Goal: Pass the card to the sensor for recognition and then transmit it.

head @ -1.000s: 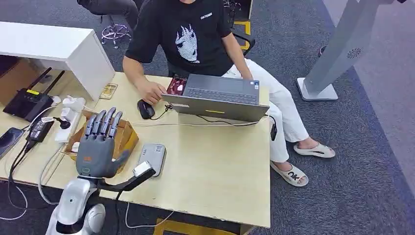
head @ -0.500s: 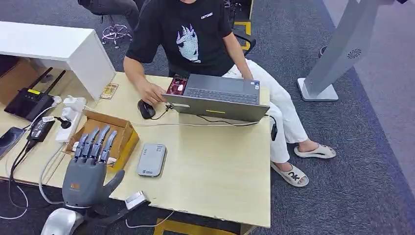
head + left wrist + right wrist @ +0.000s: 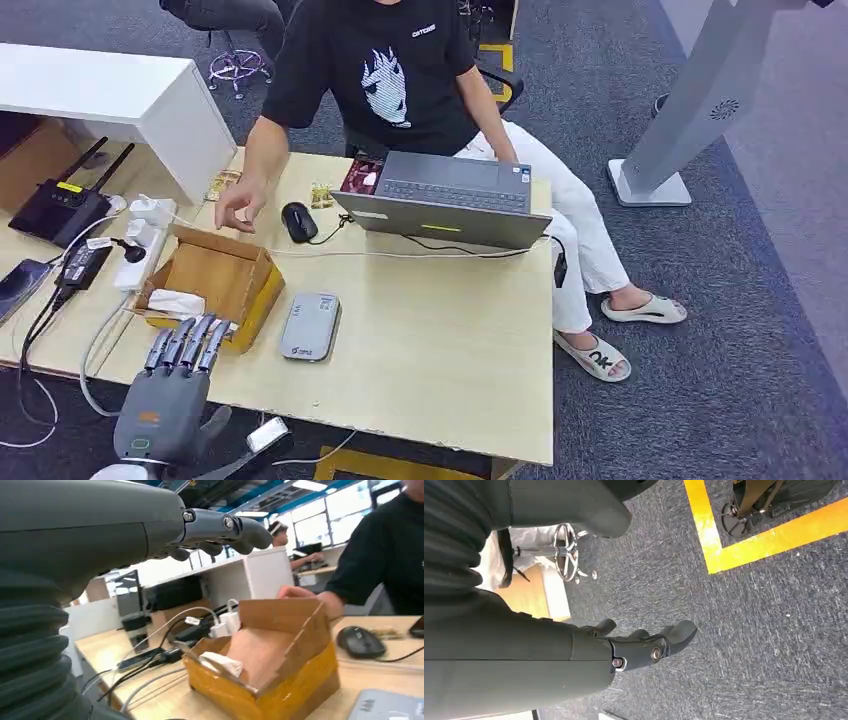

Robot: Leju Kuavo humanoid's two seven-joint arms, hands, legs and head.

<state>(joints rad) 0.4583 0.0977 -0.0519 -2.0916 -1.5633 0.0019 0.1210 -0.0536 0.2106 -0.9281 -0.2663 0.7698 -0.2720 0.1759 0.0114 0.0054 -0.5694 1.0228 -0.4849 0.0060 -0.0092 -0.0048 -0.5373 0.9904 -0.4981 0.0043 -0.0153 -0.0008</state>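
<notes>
Bright, even indoor light, soft shadows; left wrist view hazy, windows glaring; right wrist view sharp

— What kind of place was it?

— An office with a test area, I think. A person (image 3: 400, 75) sat at a wooden desk (image 3: 440, 350) with a laptop (image 3: 445, 200) and a mouse (image 3: 297, 221). There was a router (image 3: 60, 207), a power strip (image 3: 140, 245) and grey carpet (image 3: 700, 300).

— Anything else?

— Yellow floor tape (image 3: 744, 545), and big windows (image 3: 320, 517) behind other desks.
</notes>
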